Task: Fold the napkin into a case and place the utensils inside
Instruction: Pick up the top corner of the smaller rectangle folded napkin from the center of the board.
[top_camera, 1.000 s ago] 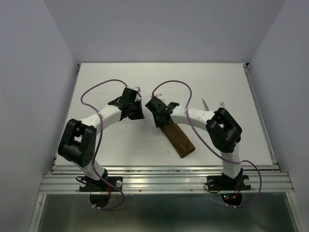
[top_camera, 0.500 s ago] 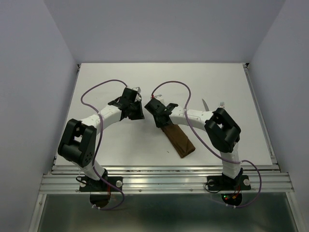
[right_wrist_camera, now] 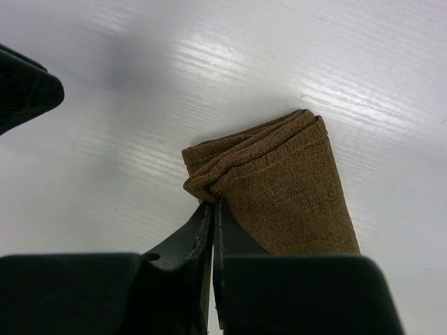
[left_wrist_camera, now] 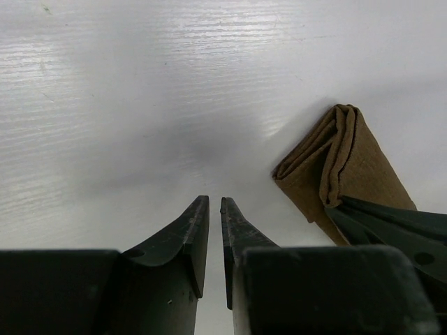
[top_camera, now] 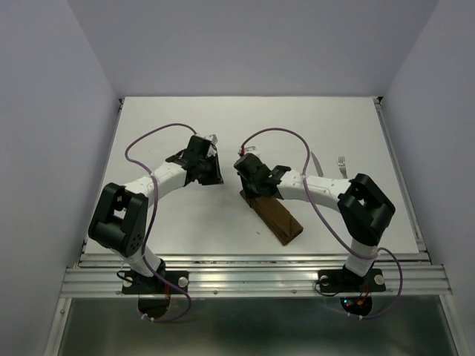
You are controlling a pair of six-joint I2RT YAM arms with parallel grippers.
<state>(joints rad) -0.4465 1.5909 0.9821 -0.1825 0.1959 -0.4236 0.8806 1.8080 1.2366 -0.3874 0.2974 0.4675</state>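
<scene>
Brown cloth, already folded into the case (top_camera: 274, 216), lay near the middle of the white worktop (top_camera: 178, 222), slanting from far-left to near-right. For the pouch to be opened well, only the pinched upper layer should be raised, gently and a little, so that a mouth is formed without the folds being undone. The right claw (right_wrist_camera: 211, 204) was clamped on a fold at the case's far end, its arm stretched low from the right. The left claw (left_wrist_camera: 214, 209), all but together and empty, was poised just left of that end. Fork (top_camera: 341, 161) and knife (top_camera: 316, 159) lay far-right, beyond the arm.
</scene>
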